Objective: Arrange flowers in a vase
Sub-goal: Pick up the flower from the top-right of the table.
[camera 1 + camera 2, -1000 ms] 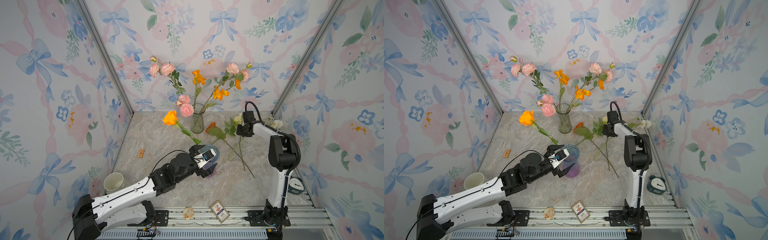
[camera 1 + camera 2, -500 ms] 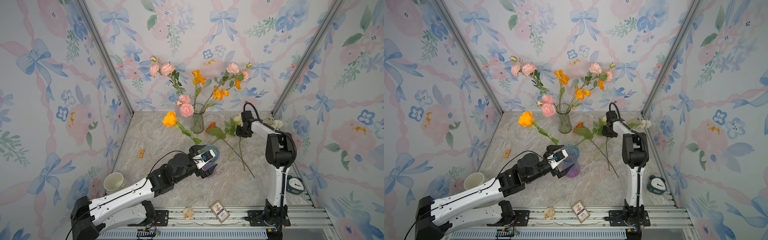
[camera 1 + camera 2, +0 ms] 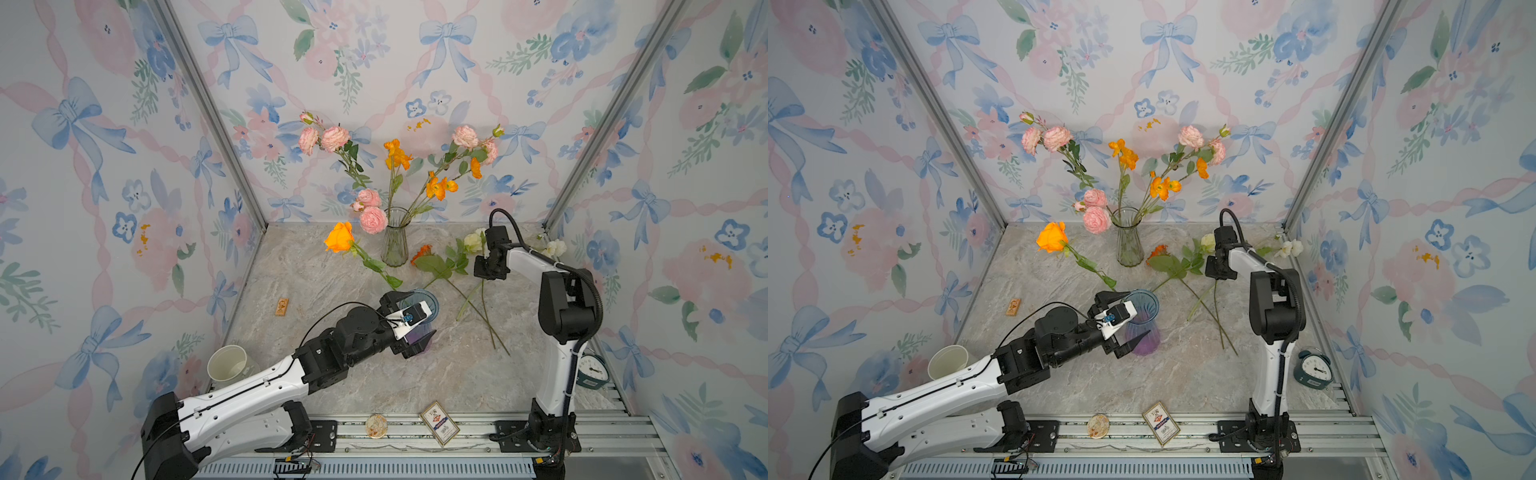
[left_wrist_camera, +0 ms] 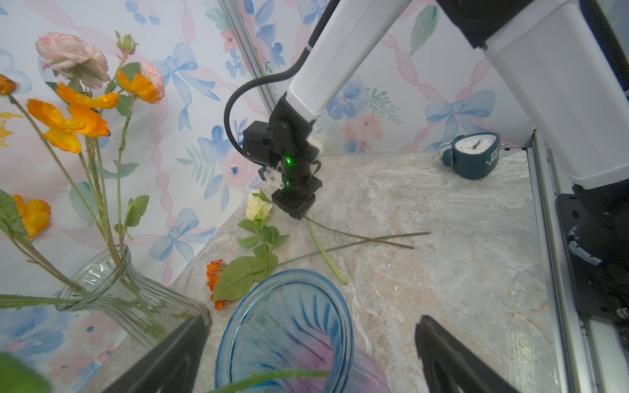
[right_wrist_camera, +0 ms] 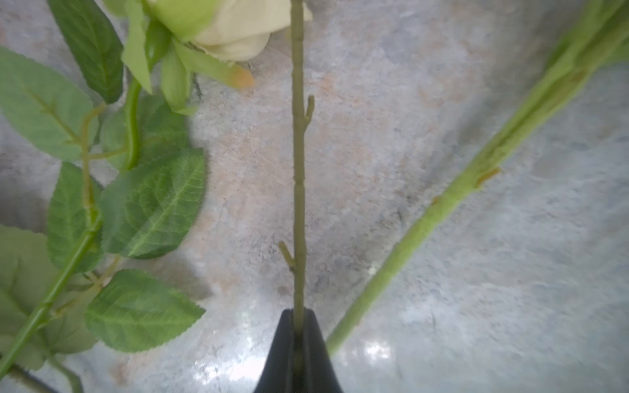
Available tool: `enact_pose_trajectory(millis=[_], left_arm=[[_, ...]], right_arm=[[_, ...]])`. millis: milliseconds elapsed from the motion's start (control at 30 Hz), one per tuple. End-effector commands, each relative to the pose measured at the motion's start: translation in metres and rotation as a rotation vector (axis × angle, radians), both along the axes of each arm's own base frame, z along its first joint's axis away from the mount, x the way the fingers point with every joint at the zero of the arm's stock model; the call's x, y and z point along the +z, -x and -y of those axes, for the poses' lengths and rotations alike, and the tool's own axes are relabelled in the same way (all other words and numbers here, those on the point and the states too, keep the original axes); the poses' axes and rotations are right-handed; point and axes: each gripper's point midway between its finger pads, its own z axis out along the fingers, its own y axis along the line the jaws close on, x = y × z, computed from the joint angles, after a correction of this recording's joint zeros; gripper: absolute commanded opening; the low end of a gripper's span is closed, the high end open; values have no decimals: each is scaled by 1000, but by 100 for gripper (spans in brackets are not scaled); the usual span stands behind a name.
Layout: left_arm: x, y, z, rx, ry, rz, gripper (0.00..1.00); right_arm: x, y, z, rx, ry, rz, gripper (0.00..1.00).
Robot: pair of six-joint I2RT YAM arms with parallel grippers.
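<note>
Centrally, toward the back of the marble table (image 3: 457, 374), a clear glass vase (image 3: 394, 249) stands upright and holds pink ruffled blooms (image 3: 373, 219) and orange poppies (image 3: 436, 187) on long stems. Nearer the front stands a blue-and-purple vase (image 3: 1150, 309). The stem of an orange rose (image 3: 340, 237) enters its mouth, and the bloom leans out toward the back left. The left gripper (image 4: 311, 321) sits at this vase with jaws spread wide, one finger on each side of the rim. In the left wrist view neither finger is seen touching the glass. The right gripper (image 5: 298, 316) points down at the table to the right of the clear glass vase, its jaws closed on a thin green stem (image 5: 299, 190). Which bloom belongs to this stem cannot be told. Beside that stem lie a cream rose (image 5: 218, 30) with serrated leaves and a thicker pale stem (image 5: 442, 200), both on the table. An orange bloom (image 3: 421, 252) lies just beside the clear glass vase's base, and white blooms (image 3: 555, 248) lie near the right wall.
</note>
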Motion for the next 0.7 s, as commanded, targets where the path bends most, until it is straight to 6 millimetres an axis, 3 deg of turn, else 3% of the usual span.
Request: enact_pose_trajectory(millis=[0, 300, 500, 667], left_arm=[[3, 6, 0, -29, 12, 19, 98], [9, 15, -1, -71, 27, 35, 98], [19, 37, -8, -171, 34, 79, 98], [29, 42, -16, -183, 50, 105, 98]], right_arm=[[54, -4, -1, 6, -25, 150, 5], [137, 29, -17, 21, -191, 382, 4], [229, 73, -47, 104, -295, 677, 5], [321, 133, -79, 185, -272, 947, 7]])
